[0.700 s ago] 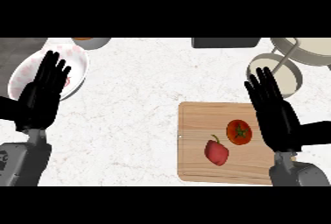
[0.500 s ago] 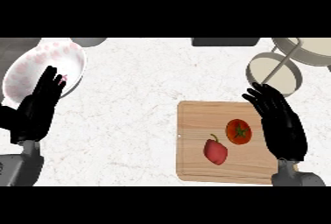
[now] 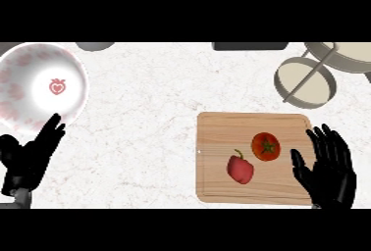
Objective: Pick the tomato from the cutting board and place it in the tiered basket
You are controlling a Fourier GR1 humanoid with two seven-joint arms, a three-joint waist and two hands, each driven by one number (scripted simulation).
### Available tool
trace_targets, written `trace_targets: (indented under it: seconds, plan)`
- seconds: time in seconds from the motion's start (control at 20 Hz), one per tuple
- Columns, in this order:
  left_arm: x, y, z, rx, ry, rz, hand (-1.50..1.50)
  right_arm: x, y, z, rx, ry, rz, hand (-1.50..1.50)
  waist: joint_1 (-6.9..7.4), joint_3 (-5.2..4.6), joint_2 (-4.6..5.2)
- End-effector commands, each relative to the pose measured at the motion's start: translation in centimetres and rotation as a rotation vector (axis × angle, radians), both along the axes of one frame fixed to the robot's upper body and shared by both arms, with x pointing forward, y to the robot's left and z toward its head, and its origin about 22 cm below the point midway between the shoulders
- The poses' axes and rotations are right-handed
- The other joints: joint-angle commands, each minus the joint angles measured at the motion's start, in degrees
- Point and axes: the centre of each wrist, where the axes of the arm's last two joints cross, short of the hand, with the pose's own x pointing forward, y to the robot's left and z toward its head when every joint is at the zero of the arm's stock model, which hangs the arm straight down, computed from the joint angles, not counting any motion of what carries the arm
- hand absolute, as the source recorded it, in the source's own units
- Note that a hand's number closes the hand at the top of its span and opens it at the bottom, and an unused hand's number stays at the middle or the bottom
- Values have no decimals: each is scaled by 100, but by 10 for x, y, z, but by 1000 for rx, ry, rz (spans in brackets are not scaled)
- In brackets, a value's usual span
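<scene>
At the far left, one white plate [image 3: 29,93] with a small red strawberry mark lies on the marble counter [image 3: 152,98], and just below it the left hand [image 3: 29,159] rests low near the edge, fingers straight and relaxed, holding nothing. Right of centre is one wooden cutting board [image 3: 217,142] carrying two things: one red pepper [image 3: 241,167] and, just beside it to the upper right, the one tomato [image 3: 266,146]. The right hand [image 3: 330,169] sits over the board's right edge, near the tomato but not touching it, its fingers spread and straight. Above, at the upper right, stands the one tiered basket [image 3: 308,83], just beyond the board's corner. The step in hand looks like the approach, with nothing grasped yet; next, I judge, the right hand must shift left onto the tomato and curl round it without disturbing the pepper.
</scene>
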Motion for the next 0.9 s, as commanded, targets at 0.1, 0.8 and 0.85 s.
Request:
trace_targets:
  seconds: [0.1,0.8,0.85]
  plan:
    - [-6,9,-6,33,41,-11,0,-55,-40,-44,-517,419,-147,-150,92,-75,54]
    - [-14,15,-11,24,67,-4,0,5,-17,83,-722,678,159,-150,20,-35,-44]
    - [-26,24,-19,47,64,-4,0,2,-5,105,-708,686,185,-150,25,-41,-49]
